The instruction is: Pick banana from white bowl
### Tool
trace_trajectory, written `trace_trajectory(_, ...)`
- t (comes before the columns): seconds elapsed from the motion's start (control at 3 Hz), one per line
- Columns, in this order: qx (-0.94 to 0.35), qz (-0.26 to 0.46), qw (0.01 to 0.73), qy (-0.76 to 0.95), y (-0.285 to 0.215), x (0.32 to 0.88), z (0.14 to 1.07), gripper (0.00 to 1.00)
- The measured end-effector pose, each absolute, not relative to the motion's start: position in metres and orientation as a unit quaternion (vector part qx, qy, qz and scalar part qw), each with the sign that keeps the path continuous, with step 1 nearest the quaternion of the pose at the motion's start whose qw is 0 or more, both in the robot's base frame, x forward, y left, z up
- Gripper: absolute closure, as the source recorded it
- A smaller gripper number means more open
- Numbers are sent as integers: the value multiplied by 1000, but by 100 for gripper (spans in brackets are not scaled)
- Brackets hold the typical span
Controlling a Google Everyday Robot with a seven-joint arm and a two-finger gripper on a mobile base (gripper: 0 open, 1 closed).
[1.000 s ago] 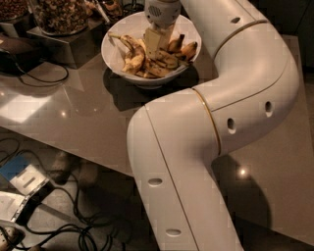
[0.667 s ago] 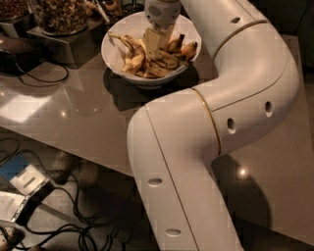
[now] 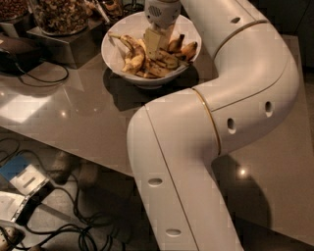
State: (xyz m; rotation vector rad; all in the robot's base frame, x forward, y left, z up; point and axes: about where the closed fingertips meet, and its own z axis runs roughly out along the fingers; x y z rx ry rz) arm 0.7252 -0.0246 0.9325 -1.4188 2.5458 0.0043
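Observation:
The white bowl [image 3: 114,55] stands at the back of the grey table and holds a pile of bananas. A long curved banana [image 3: 130,49], yellow with dark blotches, lies along the bowl's left side. Shorter orange-yellow bananas [image 3: 184,48] lie at the right. My gripper [image 3: 157,45] reaches straight down into the middle of the bowl and is down among the bananas, just right of the long one. Its tips are hidden in the pile.
Glass jars of nuts [image 3: 58,14] stand on a dark stand [image 3: 66,48] left of the bowl, with a black cable [image 3: 41,77] on the table. My white arm [image 3: 221,122] spans the table's right half. The table's front edge [image 3: 73,149] drops to a floor with cables.

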Motion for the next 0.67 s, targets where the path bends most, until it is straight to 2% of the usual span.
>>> trace_trajectory(0.67,-484,2,113,868,-25,725,932,64)
